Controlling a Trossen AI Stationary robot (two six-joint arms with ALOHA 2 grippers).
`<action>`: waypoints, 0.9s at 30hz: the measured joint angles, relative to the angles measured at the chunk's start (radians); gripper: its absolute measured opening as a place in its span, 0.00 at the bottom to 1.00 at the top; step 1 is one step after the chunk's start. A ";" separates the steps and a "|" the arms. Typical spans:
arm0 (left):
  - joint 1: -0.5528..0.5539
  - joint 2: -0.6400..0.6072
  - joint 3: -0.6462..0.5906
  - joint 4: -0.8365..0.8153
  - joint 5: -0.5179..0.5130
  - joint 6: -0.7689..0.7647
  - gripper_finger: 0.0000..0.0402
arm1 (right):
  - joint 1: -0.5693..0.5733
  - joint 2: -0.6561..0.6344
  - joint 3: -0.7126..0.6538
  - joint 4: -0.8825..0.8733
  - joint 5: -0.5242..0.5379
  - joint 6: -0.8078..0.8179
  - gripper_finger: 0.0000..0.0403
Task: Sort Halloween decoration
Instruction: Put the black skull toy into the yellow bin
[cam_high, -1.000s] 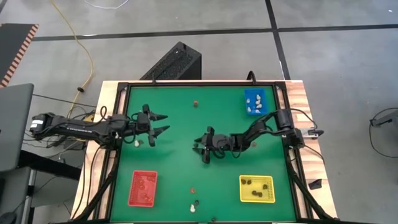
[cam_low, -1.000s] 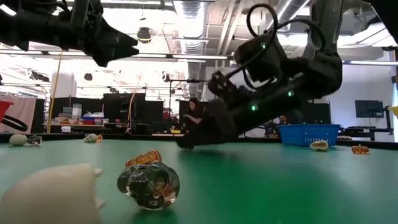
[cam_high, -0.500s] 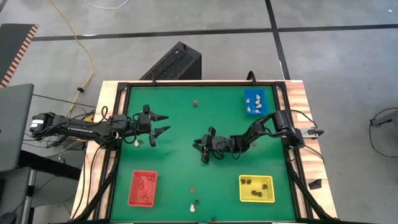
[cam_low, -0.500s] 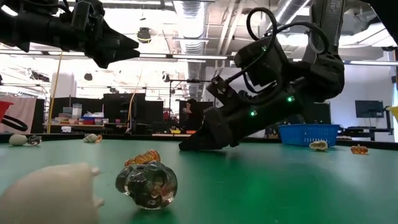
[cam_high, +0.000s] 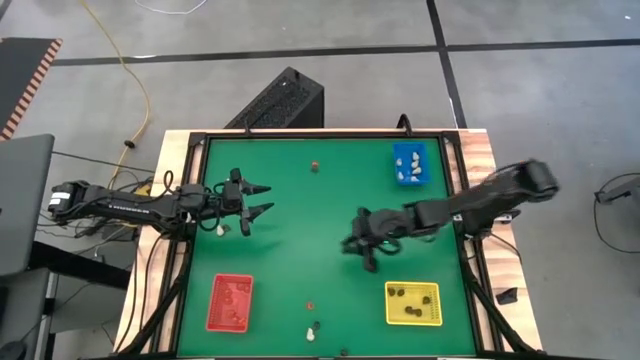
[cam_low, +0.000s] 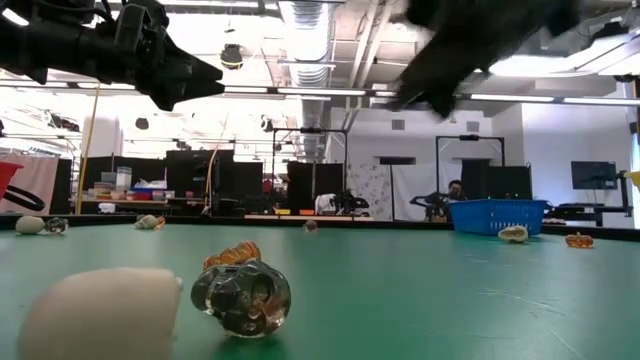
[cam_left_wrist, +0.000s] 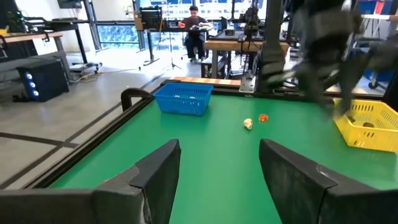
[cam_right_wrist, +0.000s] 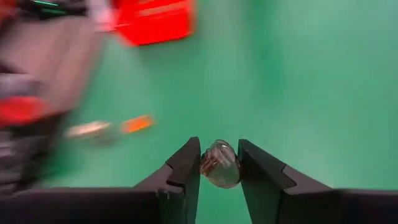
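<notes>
Above mid-table, right gripper pinches a dark glassy trinket between its fingertips. Yellow tray, holding dark pieces, lies just beyond toward the front right corner. Left gripper waits, jaws wide.

- The flat green table cover looks matt, like felt.
- The table's pale wooden edge shows bare grain.
- The small dark glassy trinket is glossy and partly see-through.
- The smooth cream trinket beside it looks matt.
- The blue basket, the yellow basket and the red tray look like plastic.
- The dark right gripper has matt fingers.
</notes>
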 joint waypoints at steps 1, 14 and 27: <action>0.000 0.000 0.000 -0.001 0.000 0.000 0.52 | 0.023 -0.050 0.001 -0.076 -0.037 0.082 0.30; 0.000 0.000 0.000 -0.006 0.000 0.001 0.52 | 0.558 -0.149 0.000 -0.491 0.017 1.038 0.32; 0.000 0.000 0.000 -0.004 0.025 -0.032 0.52 | 0.566 -0.016 0.000 -0.545 -0.068 1.231 0.57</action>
